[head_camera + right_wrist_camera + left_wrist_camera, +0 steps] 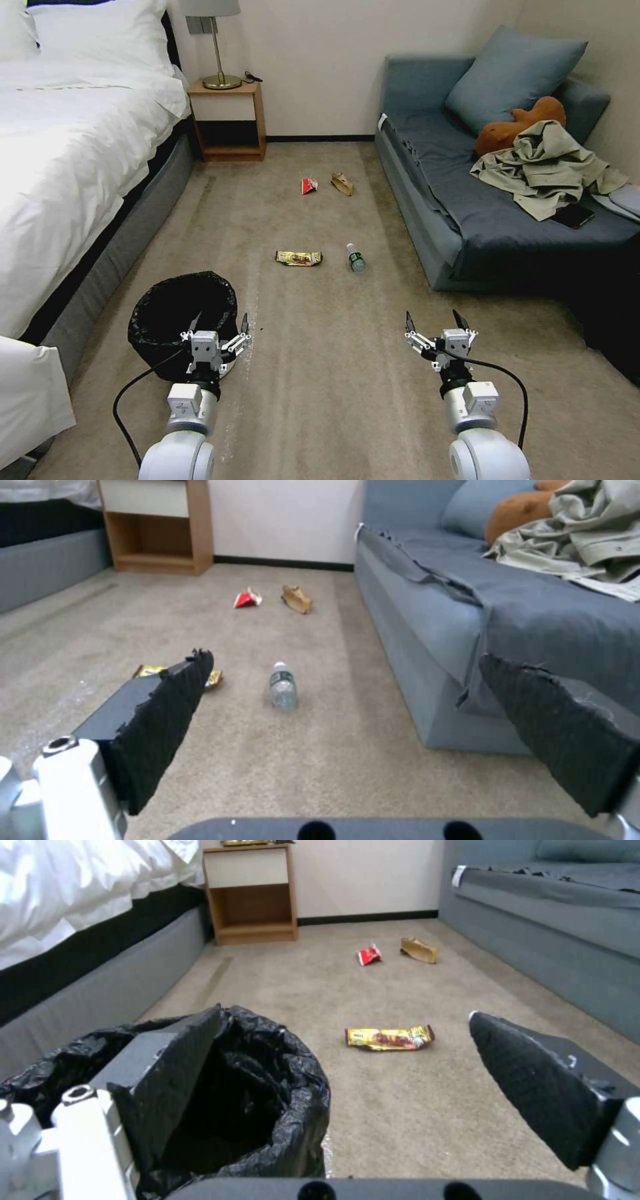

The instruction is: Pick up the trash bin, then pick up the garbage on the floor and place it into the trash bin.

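The trash bin (175,313), lined with a glossy black bag, stands on the carpet beside the bed. My left gripper (221,321) is open at the bin's right rim; in the left wrist view one finger (167,1075) lies over the bin (280,1110) and the other is outside it. My right gripper (433,319) hangs open above bare carpet. The garbage lies ahead: a gold-yellow wrapper (299,258), a clear bottle (356,258), a red-white packet (309,185) and a brown paper bag (342,184). The bottle (283,685) sits between the right gripper's fingers in its wrist view, farther off.
A white bed (67,167) runs along the left, with a wooden nightstand (227,120) and a lamp at the far wall. A blue sofa (460,220) on the right holds a cushion, an orange-brown plush toy (513,127) and an olive garment (547,167). Open carpet lies between them.
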Robot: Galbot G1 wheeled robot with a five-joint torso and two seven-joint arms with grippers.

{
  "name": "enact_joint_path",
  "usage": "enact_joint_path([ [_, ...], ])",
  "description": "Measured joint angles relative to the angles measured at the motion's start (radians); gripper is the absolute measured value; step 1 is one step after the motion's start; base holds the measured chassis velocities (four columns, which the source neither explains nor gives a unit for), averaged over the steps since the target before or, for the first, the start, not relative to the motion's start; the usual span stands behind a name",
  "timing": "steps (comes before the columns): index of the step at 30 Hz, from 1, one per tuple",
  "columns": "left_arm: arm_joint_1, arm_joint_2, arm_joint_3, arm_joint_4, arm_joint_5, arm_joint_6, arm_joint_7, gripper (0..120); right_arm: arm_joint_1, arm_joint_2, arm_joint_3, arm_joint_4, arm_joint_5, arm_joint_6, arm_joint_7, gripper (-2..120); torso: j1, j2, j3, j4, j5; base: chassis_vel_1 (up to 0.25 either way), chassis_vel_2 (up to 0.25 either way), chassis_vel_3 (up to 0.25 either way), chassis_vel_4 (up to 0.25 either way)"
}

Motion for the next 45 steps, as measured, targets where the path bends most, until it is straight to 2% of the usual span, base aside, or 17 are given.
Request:
enact_joint_path([
  [33,0.000,0.001,0.000,-0.001,-0.003,-0.001,-0.001,100,-0.003,0.000,0.005,0.001,0.003,0.001,-0.002,100,0.000,0.000,0.000,0.0001,0.0000,0.000,0.000,0.000,0.000],
  [35,0.012,0.019,-0.010,-0.032,-0.060,-0.029,-0.024,100,-0.060,0.000,0.084,0.050,0.060,0.058,-0.047,100,0.000,0.000,0.000,0.0000,-0.0005,0.000,0.000,0.000,0.000],
  [36,0.012,0.019,-0.010,-0.032,-0.060,-0.029,-0.024,100,-0.060,0.000,0.084,0.050,0.060,0.058,-0.047,100,0.000,0.000,0.000,0.0000,-0.0005,0.000,0.000,0.000,0.000],
  [38,0.034,0.054,-0.030,-0.091,-0.165,-0.083,-0.068,100,-0.126,0.001,0.175,0.106,0.127,0.125,-0.101,100,0.000,0.000,0.000,-0.0001,0.0001,0.000,0.000,0.000,0.000],
  [41,0.042,0.066,-0.037,-0.112,-0.202,-0.103,-0.084,100,-0.155,0.001,0.215,0.131,0.156,0.154,-0.124,100,0.000,0.000,0.000,0.0000,0.0001,0.000,0.000,0.000,0.000],
  [42,0.046,0.074,-0.042,-0.125,-0.231,-0.121,-0.094,100,-0.184,0.002,0.254,0.156,0.184,0.183,-0.147,100,0.000,0.000,0.000,0.0001,0.0006,0.000,0.000,0.000,0.000],
  [43,0.044,0.074,-0.039,-0.126,-0.257,-0.142,-0.094,100,-0.228,0.002,0.315,0.194,0.229,0.227,-0.184,100,0.000,0.000,0.000,0.0000,-0.0004,0.000,0.000,0.000,0.000],
  [45,0.040,0.074,-0.040,-0.125,-0.267,-0.148,-0.095,100,-0.257,0.001,0.357,0.216,0.266,0.261,-0.212,100,0.000,0.000,0.000,-0.0006,-0.0007,0.000,0.000,0.000,0.000],
])
